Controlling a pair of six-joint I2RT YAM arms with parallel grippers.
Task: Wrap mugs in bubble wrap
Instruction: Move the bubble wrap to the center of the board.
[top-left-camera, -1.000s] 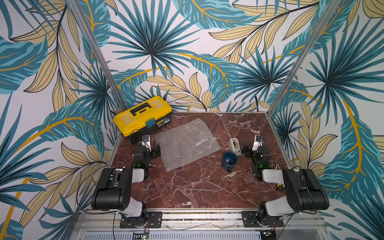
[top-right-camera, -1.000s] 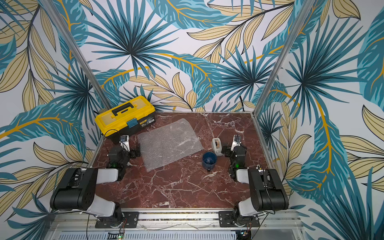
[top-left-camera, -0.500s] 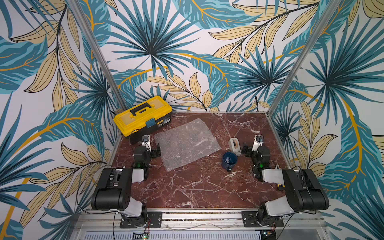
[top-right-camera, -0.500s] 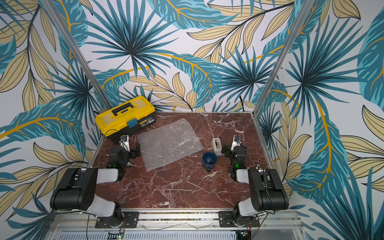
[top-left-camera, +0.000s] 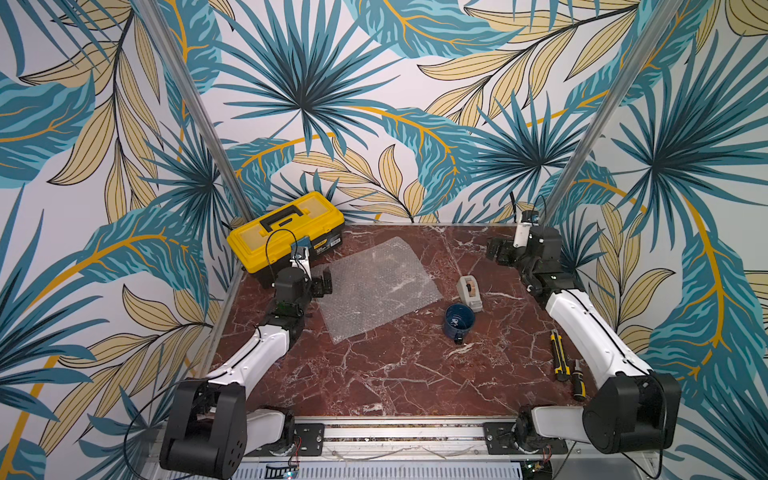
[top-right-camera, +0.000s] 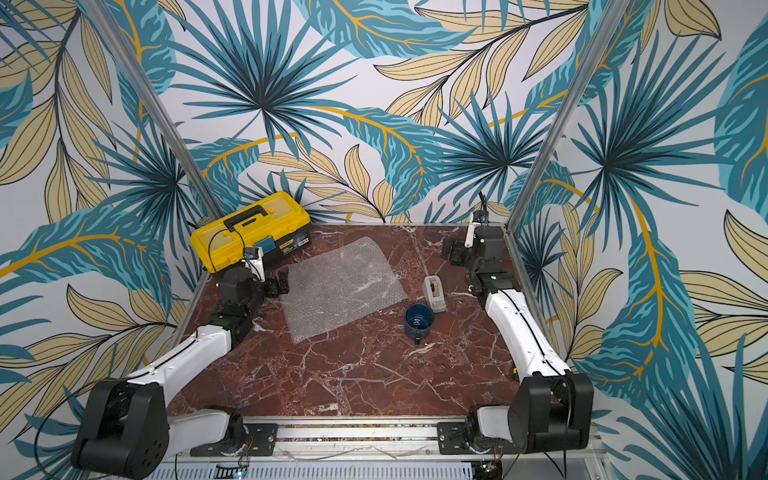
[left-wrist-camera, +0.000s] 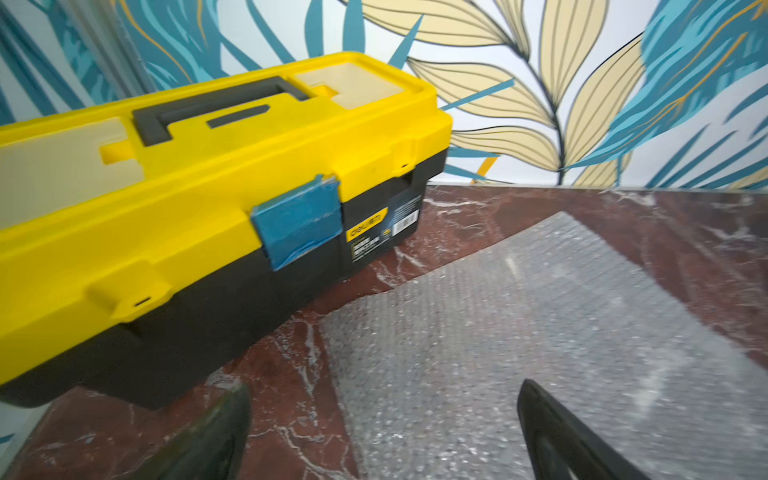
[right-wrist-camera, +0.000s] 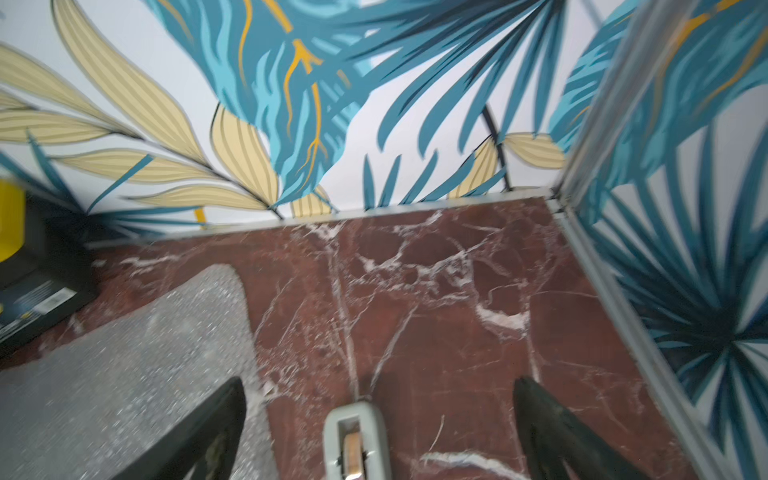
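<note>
Standing beside the mug (top-left-camera: 459, 322) is a tape dispenser (top-left-camera: 468, 291)

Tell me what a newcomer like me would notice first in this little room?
The loud tropical-leaf wallpaper on all the walls hits first, then the bright yellow toolbox in the far left corner of the red marble table. Beside it a clear sheet of bubble wrap lies spread out, and a small navy mug stands upright on bare marble to the sheet's right, next to a grey tape dispenser.
</note>
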